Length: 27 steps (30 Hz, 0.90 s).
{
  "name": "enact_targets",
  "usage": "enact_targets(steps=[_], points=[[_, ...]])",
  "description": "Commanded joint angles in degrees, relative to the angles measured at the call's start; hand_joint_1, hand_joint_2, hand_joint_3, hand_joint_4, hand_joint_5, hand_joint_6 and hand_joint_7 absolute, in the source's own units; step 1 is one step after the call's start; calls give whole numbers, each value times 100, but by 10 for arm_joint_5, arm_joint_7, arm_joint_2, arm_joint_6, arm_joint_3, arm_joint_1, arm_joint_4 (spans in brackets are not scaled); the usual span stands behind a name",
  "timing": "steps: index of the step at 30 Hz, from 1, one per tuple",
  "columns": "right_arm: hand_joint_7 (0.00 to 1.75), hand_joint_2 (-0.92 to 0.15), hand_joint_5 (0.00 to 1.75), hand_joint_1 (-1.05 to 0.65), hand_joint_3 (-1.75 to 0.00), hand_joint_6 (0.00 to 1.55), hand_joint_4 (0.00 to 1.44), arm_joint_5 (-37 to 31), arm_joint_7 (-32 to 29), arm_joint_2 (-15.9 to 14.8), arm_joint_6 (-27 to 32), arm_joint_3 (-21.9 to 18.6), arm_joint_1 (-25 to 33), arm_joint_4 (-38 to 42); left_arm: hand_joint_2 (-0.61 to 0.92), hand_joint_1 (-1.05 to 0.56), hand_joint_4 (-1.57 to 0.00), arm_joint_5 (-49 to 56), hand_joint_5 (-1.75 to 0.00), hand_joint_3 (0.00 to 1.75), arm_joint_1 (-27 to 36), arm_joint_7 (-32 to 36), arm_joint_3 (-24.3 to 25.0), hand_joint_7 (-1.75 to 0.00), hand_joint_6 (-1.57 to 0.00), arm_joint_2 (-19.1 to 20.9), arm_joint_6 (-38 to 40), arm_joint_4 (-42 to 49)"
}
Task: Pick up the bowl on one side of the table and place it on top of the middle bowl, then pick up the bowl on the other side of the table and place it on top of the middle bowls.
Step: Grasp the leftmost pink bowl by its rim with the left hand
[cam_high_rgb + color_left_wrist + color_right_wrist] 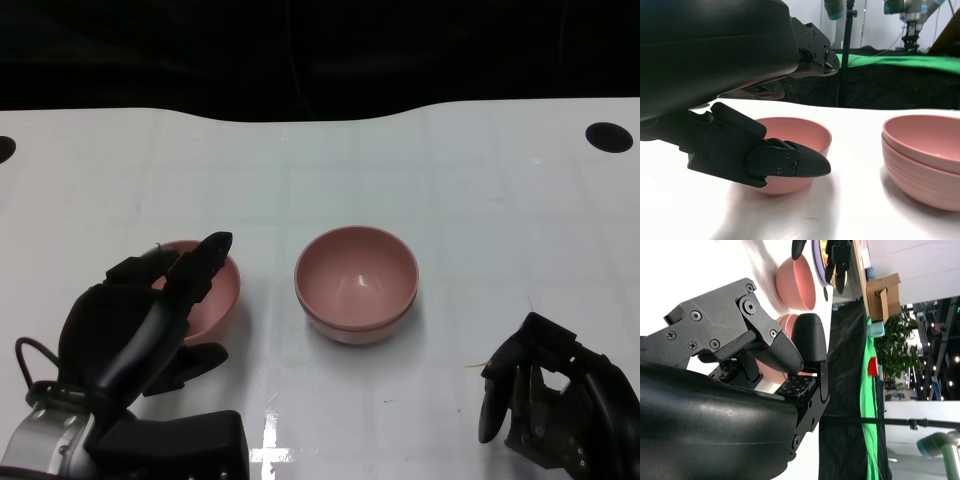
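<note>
Two pink bowls sit nested as one stack (356, 285) at the table's middle, also seen in the left wrist view (925, 155). A single pink bowl (218, 292) stands to its left. My left hand (150, 320) reaches over this bowl's near side with fingers spread above the rim. In the left wrist view the thumb (775, 162) lies in front of the bowl (802, 131) and nothing is gripped. My right hand (545, 395) hangs low at the near right, empty, its fingers loosely bent. The right wrist view shows that hand (740, 365) and the single bowl (795, 282) far off.
The white table (480, 200) ends at a dark backdrop behind. A black round mark (609, 137) lies at the far right and another at the far left edge (4, 150). A cable (28, 360) loops by my left wrist.
</note>
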Motion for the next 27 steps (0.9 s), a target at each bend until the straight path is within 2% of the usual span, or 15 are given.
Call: enact_targets(steps=[1,3,8,9,12,22,27], points=[[155,-37,171,-17,-140,82,91,-2,0,2,3,-6,2,-12,92,-59,-41,11,-8,25,-22,-9,-23,-3,-21,18,35,19],[155,-37,171,-17,-140,82,89,-4,-4,3,9,-7,2,-16,92,-56,-51,31,-12,13,-49,-19,-45,-5,-33,17,67,40],[156,-37,172,-17,-141,81,88,-8,-2,6,10,-8,4,-19,92,-54,-56,32,-14,8,-84,-17,-79,-5,-38,18,101,76],[156,-37,172,-17,-141,80,88,-8,-1,6,8,-8,4,-18,92,-49,-69,33,-19,6,-100,-20,-89,-8,-52,15,110,96],[156,-37,173,-17,-141,80,87,-9,0,8,8,-9,4,-18,92,-45,-80,32,-22,5,-130,-6,-112,-8,-64,10,125,142],[154,-37,171,-16,-141,81,88,-11,-2,10,13,-11,10,-24,92,-41,-90,10,-27,4,-150,32,-141,-7,-73,17,131,184],[153,-36,171,-17,-141,82,88,-10,-3,11,19,-11,13,-29,92,-41,-92,4,-29,4,-154,23,-151,-7,-75,23,133,190]])
